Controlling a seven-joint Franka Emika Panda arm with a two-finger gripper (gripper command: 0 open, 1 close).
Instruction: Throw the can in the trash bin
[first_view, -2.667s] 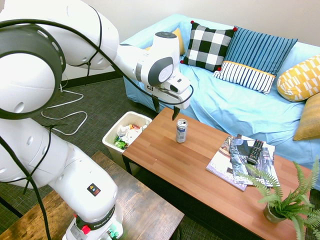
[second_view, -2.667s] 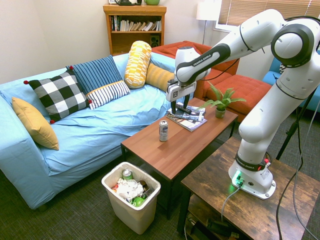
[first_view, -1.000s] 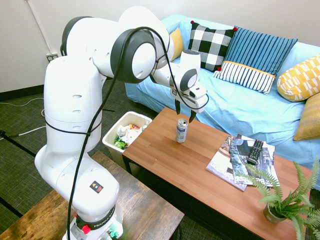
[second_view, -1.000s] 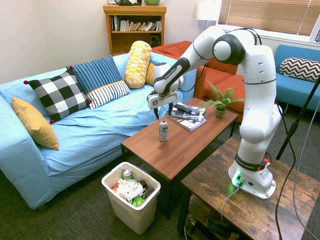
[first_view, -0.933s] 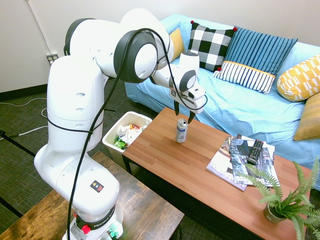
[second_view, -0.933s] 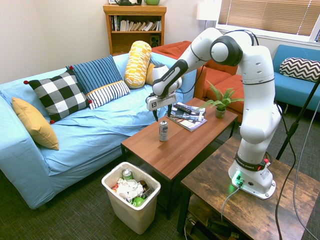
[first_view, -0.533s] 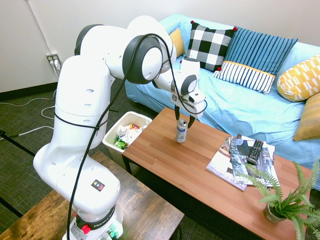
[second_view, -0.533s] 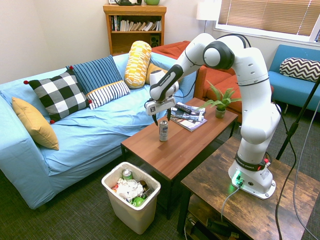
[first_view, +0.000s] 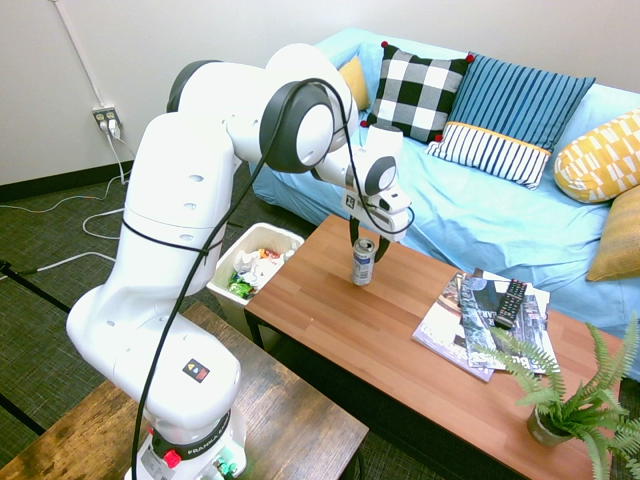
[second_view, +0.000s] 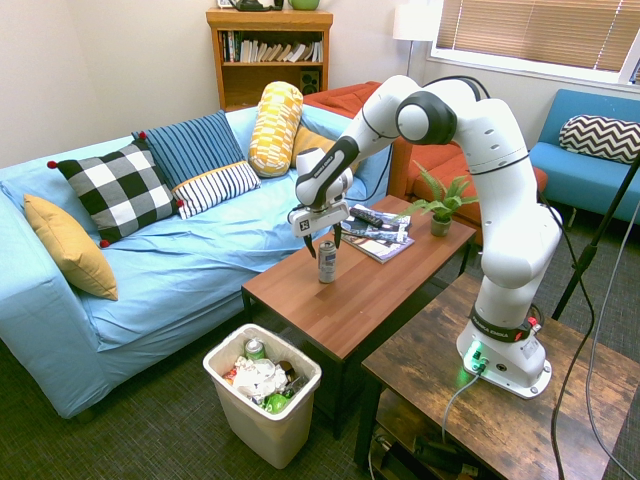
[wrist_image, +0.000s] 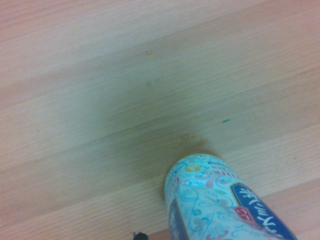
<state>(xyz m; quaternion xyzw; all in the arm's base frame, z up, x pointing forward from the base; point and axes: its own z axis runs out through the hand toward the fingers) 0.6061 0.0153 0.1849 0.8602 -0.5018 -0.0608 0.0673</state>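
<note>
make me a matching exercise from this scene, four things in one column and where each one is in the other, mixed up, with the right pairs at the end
Things
1. can
2. trash bin
3. remote
4. gripper

Places
A. on top of the magazines
B. upright on the coffee table
C. fingers open, at the can's upper part
D. on the floor

Right pairs: 1-B, 2-D, 3-A, 4-C
</note>
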